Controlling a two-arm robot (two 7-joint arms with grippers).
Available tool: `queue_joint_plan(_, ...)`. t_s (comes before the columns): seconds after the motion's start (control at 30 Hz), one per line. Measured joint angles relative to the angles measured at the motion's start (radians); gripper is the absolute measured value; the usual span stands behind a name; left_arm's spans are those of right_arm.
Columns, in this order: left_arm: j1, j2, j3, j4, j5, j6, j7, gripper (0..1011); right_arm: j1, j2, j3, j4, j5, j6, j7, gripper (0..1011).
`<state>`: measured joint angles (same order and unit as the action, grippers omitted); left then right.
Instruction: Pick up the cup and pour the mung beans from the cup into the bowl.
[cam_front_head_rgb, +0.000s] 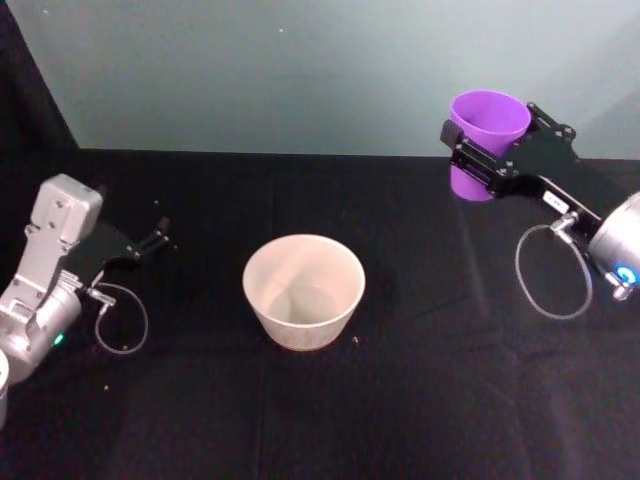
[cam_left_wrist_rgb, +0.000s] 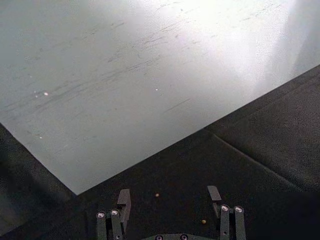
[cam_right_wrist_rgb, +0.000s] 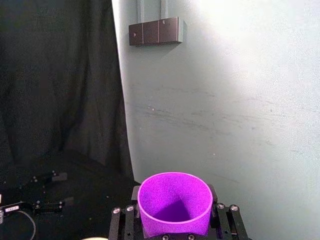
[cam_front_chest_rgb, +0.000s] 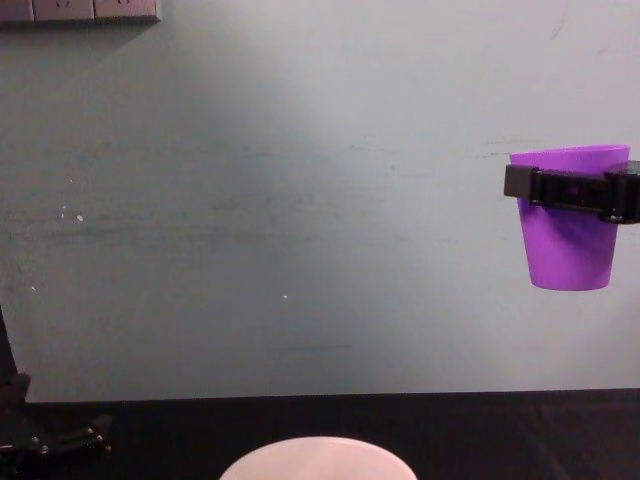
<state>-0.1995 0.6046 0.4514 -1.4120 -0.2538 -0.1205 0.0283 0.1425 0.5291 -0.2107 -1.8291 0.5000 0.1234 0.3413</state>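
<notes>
The cup, upright with its mouth upward, is held in the air at the robot's far right, clear of the table and seen against the pale wall. In the right wrist view its inner wall and floor show purple. The right gripper pinches the cup just below the rim, one finger on each side of the cup, as the chest view shows from the side. The bowl stands upright on the black-covered table at centre, lower than the cup and well apart from it, toward the robot's left. Its inside appears pale. The left gripper rests low at the left side of the table, well apart from the bowl, with its fingers spread and nothing between them. Two small pale grains lie on the cloth near those fingers.
</notes>
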Motion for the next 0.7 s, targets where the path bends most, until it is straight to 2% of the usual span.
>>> queue_joint_plan(0.7,0.0,0.0,0.0,0.0,0.0,0.0,0.0,1000,0.0,0.0,0.0,0.0,0.0,0.0,0.0,746)
